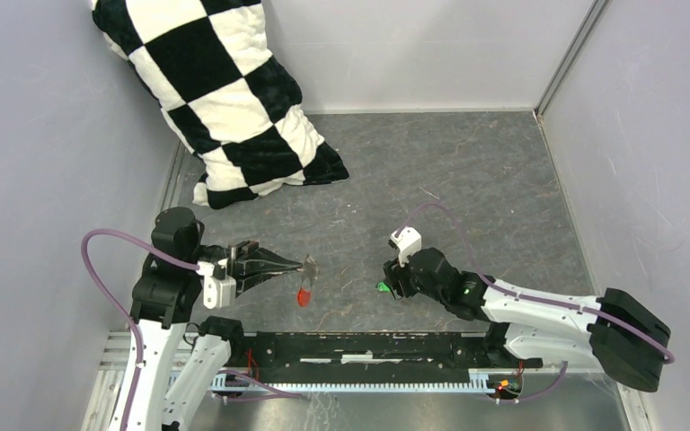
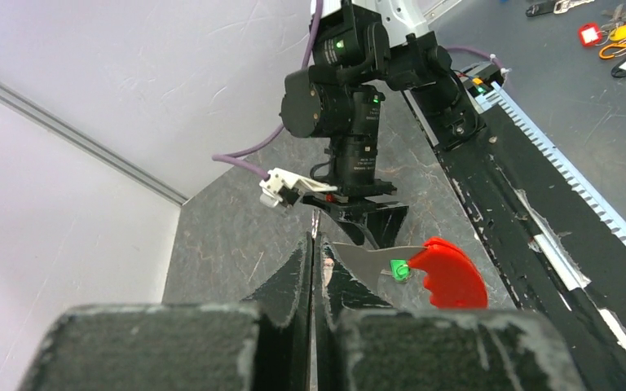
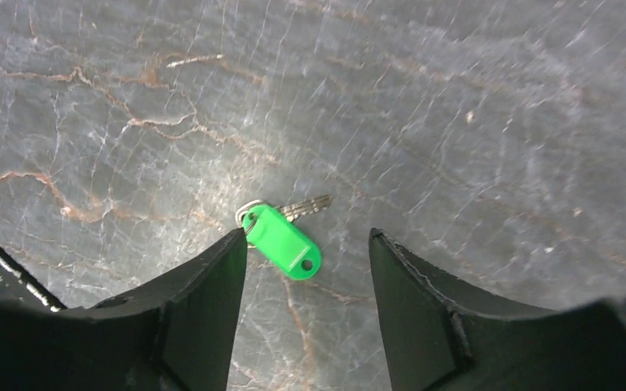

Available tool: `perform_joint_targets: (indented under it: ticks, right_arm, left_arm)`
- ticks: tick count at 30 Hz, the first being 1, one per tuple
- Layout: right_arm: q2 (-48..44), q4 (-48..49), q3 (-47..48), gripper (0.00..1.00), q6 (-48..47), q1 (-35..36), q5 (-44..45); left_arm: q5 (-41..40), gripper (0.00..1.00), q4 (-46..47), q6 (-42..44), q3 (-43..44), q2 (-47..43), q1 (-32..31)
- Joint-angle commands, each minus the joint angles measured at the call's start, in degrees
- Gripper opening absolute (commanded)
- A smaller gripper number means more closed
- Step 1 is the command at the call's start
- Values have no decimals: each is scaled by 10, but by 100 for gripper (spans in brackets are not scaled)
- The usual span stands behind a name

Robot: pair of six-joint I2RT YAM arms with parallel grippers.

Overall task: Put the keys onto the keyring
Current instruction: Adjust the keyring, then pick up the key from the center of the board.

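Green-tagged key (image 3: 281, 236) lies flat between the spread jaws of our right gripper (image 3: 306, 234), long axis slanting across the gap, while our left gripper (image 1: 305, 264) pinches the keyring (image 1: 303, 295).

text: none readable | labels: none | brands: none | numbers: none | signs: none

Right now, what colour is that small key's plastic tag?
Plastic tag: bright green, best in right wrist view.

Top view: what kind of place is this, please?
Probably a robot test cell in a lab: plain grey walls enclose a worn grey table, and a left arm and a right arm are mounted at its near edge.
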Motion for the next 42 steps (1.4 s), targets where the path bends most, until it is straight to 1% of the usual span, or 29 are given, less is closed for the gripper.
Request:
perform_joint_targets:
  ticks: [1,5,9,15,17,26,32,38,42]
  right_arm:
    - [13,25,2,62,68,16,-19]
    - [13,56,-5,64,79,44,2]
    - [52,57,16,64,88,70,19]
    - [100,27,44,52,108,111,88]
    - [105,27,47,50,109,118,99]
    - [135,26,64,43,105,120,110]
    - [138,17,66,39,112,119,118]
    - [140,12,63,38,115,120,113]
    - [141,15,60,33,118,120,109]
  left_arm:
    - [44,2,-2,-11,-4,-8,-1]
    - [40,2,-4,-17,-10,-17,-1]
    - [38,2,-4,-18,-13,-22,-1]
    - [36,2,-4,-20,-12,-25,-1]
    - [36,2,-4,-22,-12,-27,-1]
    - [33,2,-4,-25,-11,-35,-1]
    - [34,2,-4,-26,-11,-37,-1]
    - [35,2,-4,-27,-11,-38,-1]
    - [34,2,-4,-25,-10,-38,-1]
